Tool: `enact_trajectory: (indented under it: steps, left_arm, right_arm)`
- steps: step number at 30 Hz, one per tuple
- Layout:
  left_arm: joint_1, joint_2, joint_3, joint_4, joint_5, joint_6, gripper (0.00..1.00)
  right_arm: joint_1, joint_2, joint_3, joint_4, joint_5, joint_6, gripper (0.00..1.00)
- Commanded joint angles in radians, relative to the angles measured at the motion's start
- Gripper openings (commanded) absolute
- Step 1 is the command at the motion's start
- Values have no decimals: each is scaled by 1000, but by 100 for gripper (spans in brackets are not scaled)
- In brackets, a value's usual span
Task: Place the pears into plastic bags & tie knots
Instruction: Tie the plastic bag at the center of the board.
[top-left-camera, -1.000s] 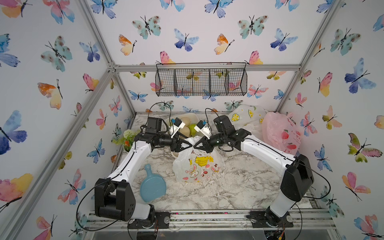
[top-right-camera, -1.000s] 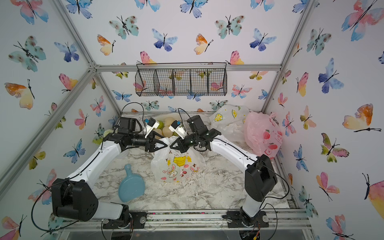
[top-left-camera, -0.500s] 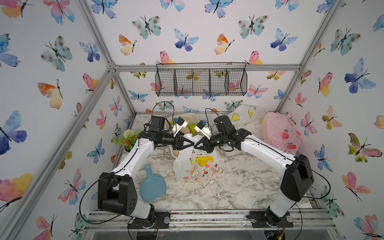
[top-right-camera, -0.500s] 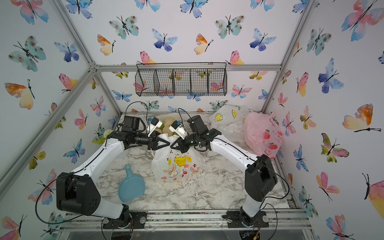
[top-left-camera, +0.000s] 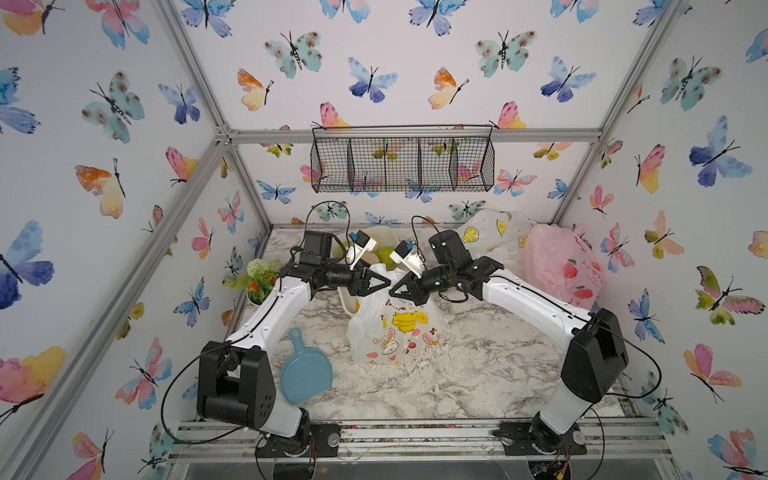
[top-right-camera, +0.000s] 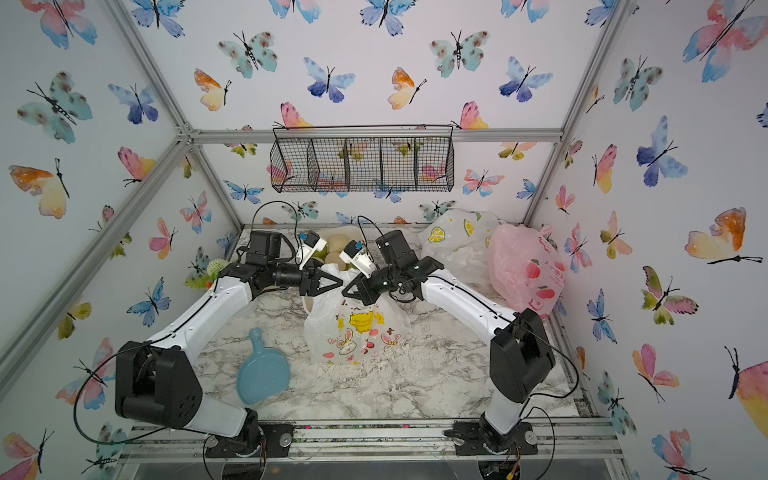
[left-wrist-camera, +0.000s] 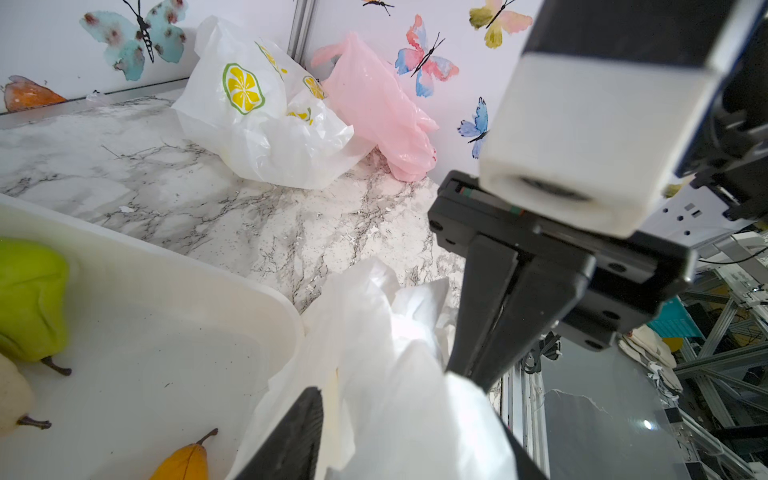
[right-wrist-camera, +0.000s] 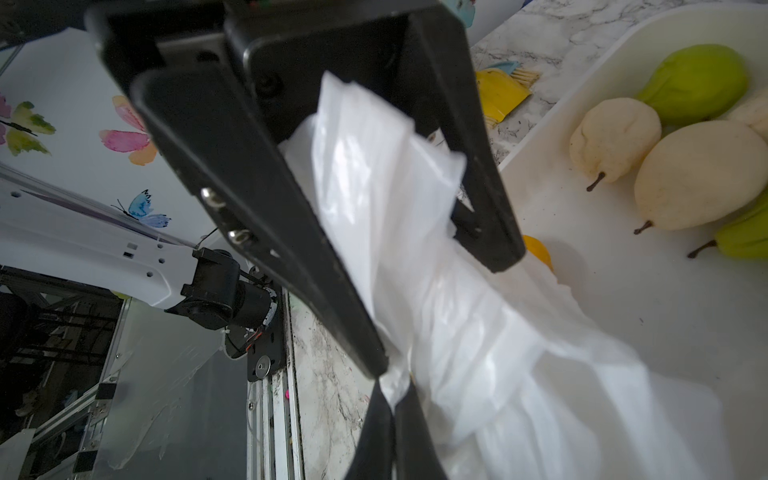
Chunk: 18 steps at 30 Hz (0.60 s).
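The bunny-print plastic bag (top-left-camera: 395, 336) (top-right-camera: 353, 332) stands in the middle of the table in both top views, bulging. My right gripper (right-wrist-camera: 392, 401) (top-left-camera: 395, 289) is shut on its bunched white handle above it. My left gripper (left-wrist-camera: 407, 415) (top-left-camera: 385, 284) faces it tip to tip. Its fingers (right-wrist-camera: 266, 216) stand apart with the handle plastic running loosely between them. Green pears (right-wrist-camera: 694, 83) (left-wrist-camera: 31, 299), cream pears (right-wrist-camera: 698, 178) and an orange-yellow pear (left-wrist-camera: 187, 461) lie in the white tray (left-wrist-camera: 166, 291) behind the bag. No knots show.
A lemon-print bag (top-left-camera: 494, 237) and a pink fruit-print bag (top-left-camera: 561, 266) sit in the back right corner. A blue paddle board (top-left-camera: 305, 372) lies at the front left. Potted flowers (top-left-camera: 259, 278) stand by the left wall. A wire basket (top-left-camera: 401, 164) hangs on the back wall.
My left gripper has moved a little to the right, up to the right gripper's tip and around the bag handle. The right gripper has kept its hold in place.
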Motion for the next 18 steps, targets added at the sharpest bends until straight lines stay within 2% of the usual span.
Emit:
enact_trajectory:
  steps: [1,4,8,9,11,14,18]
  left_arm:
    - [-7,-18,1,76,26,-57,53]
    - [-30,3,-3,75,10,-50,44]
    - [-30,-2,21,-17,-13,51,18]
    - [-29,-3,28,-43,-23,76,11]
    - [-30,-13,29,-69,-37,111,4]
    - [-32,-53,4,-31,-49,104,0]
    - [-53,-112,-35,27,-96,101,0]
  right_arm:
    - [0,-4,-23,-35,-4,-21,3]
    - [0,-4,-25,-34,1,-21,3]
    - [0,-21,-14,-49,21,-17,8]
    - [0,-30,-10,-57,22,-16,12]
    - [1,-52,-6,-71,25,-9,25]
    - [-4,-98,29,-142,49,-27,42]
    - [-6,-177,52,-208,225,-94,59]
